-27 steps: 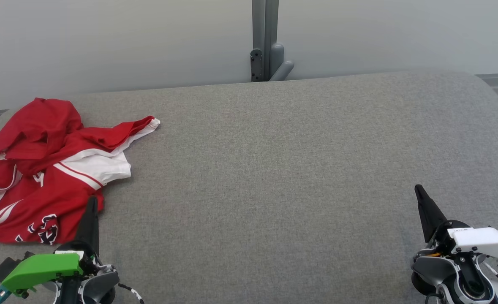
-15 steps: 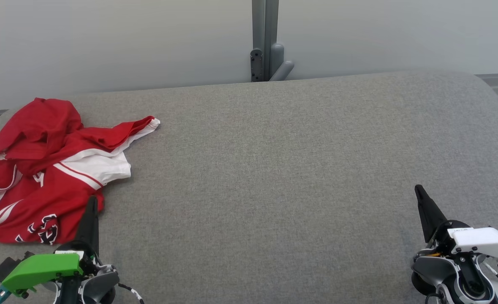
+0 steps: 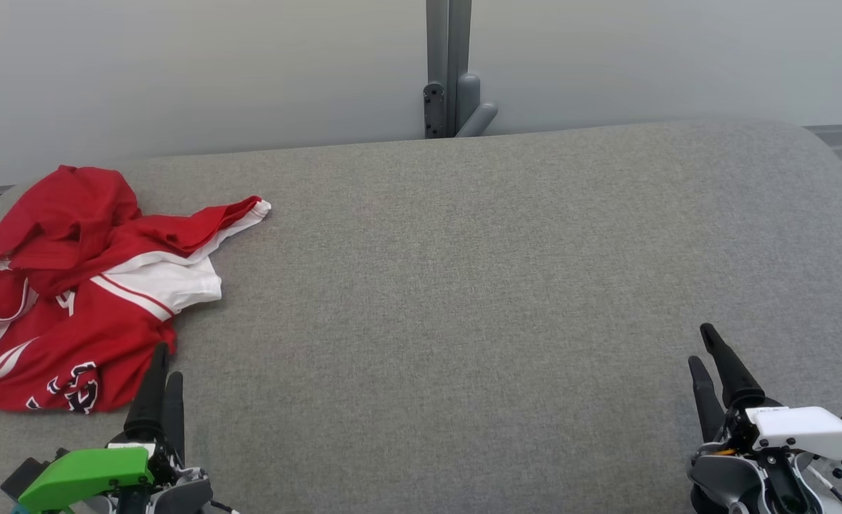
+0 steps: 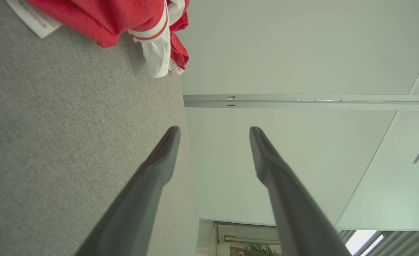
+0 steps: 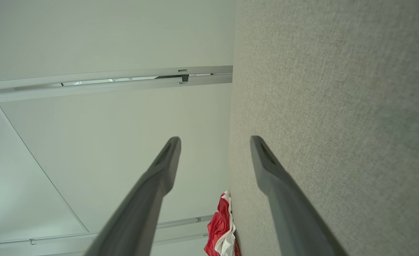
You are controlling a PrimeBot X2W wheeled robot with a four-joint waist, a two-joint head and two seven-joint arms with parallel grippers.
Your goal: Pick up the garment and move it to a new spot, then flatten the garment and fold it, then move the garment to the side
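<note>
The left hand (image 3: pixel 167 359) is low over the gray desk (image 3: pixel 463 285), and its two dark fingers are spread apart with nothing between them. In the left wrist view the left hand (image 4: pixel 214 128) has a wide gap between its finger tips. One finger is over the desk and the other is in front of the pale wall.

The red and white garment (image 3: pixel 71 285) lies in a crumpled heap just ahead of the left hand and a little to its left. In the head view the tip of one finger comes close to the near edge of the garment, but the left wrist view shows bare desk between them. The heap is longer one way than the other. It runs from its wide red part, out to the left of the left hand, up to a thin striped end (image 3: pixel 260 207) that points away from the left hand and off to its right. A white patch (image 3: pixel 178 282) sits in the middle of the heap.

The right hand (image 3: pixel 700 343) is far off to the right of the garment, with lots of bare desk in between. The fingers of the right hand (image 5: pixel 214 138) are spread apart too, and they hold nothing. Past them, the garment (image 5: pixel 221 227) looks small and far away
</note>
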